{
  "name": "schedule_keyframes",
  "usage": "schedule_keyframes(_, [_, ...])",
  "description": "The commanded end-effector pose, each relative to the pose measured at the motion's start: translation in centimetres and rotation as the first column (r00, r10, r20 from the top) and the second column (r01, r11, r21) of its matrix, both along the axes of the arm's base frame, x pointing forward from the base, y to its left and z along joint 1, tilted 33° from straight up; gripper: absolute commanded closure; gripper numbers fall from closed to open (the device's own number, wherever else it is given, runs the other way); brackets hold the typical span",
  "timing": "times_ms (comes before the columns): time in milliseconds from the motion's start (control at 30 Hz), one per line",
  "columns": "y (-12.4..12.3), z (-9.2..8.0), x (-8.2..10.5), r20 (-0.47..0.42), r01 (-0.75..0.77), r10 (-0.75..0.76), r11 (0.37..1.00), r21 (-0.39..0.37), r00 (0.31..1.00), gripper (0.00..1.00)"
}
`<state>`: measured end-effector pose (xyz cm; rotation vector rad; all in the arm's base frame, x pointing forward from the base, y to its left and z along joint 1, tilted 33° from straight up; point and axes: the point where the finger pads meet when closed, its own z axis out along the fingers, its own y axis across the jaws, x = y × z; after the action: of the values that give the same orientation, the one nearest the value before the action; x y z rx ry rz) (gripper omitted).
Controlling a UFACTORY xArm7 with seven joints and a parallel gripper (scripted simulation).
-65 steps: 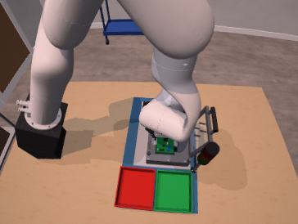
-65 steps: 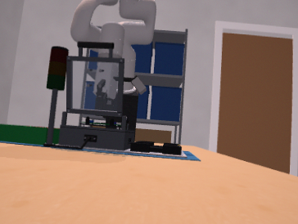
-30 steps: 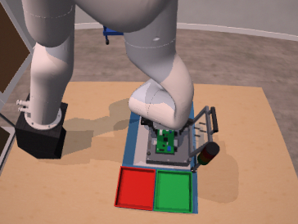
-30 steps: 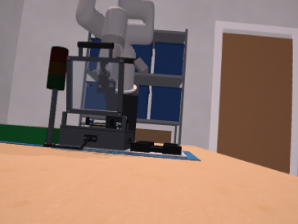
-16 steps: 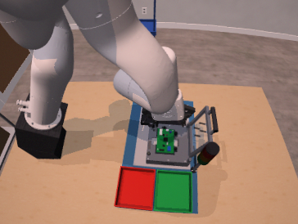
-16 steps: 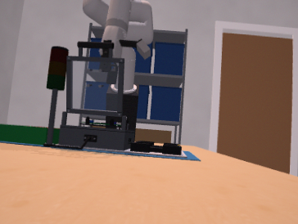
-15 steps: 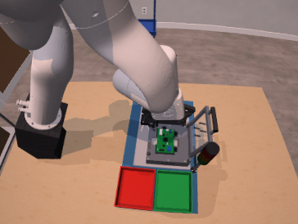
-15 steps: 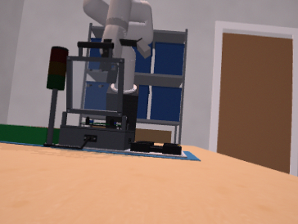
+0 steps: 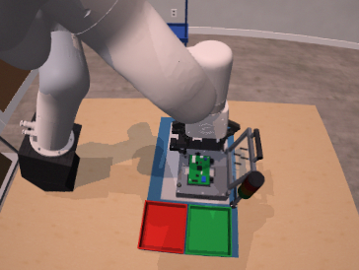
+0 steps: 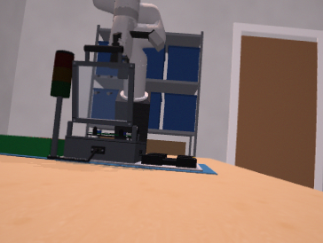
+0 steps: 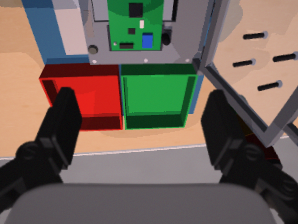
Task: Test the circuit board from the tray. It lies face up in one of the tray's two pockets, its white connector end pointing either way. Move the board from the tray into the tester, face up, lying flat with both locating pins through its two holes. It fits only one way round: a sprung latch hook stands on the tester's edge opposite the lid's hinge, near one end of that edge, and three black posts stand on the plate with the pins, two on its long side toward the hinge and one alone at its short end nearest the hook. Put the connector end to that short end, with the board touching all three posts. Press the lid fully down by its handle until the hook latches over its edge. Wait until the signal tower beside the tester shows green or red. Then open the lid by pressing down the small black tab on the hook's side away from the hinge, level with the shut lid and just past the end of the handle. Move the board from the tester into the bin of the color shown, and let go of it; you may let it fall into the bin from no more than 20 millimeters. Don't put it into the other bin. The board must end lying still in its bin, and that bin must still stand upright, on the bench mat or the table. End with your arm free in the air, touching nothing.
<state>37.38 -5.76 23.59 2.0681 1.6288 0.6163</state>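
Arm links are filling the upper part of the top view and hiding the tray end of the blue mat (image 9: 157, 163); the gripper is partly showing there. In the exterior view the circuit board is only a thin sliver inside the tester (image 10: 106, 148), too small to read, and the signal tower (image 10: 61, 79) is looking dark, with no lit color to make out. In the wrist view the top edge is cutting the board off, so its connector end is out of sight.

The gripper (image 11: 145, 125) is standing fully open with nothing between its fingers, hanging in the air facing the bins. From it, the circuit board (image 11: 136, 25) is lying at 12 o'clock, well apart, flat and face up on the tester's plate. The red bin (image 11: 82, 97) is sitting at 10 o'clock of the gripper, the green bin (image 11: 157, 95) just past 12, the two touching side by side. The lid (image 11: 240, 75) is standing raised at 2 o'clock.
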Motion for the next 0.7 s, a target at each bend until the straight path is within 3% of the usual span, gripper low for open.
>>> schedule_keyframes(0, [-0.3, 2.9, -1.6, -0.054, -0.009, 0.01, 1.0, 0.011, 0.998, 0.0])
schedule_keyframes(200, [-0.1, 4.7, -2.7, -0.054, -0.009, 0.01, 1.0, 0.011, 0.998, 0.0])
schedule_keyframes(667, [0.0, 6.5, -3.9, -0.054, -0.009, 0.01, 1.0, 0.011, 0.998, 0.0])
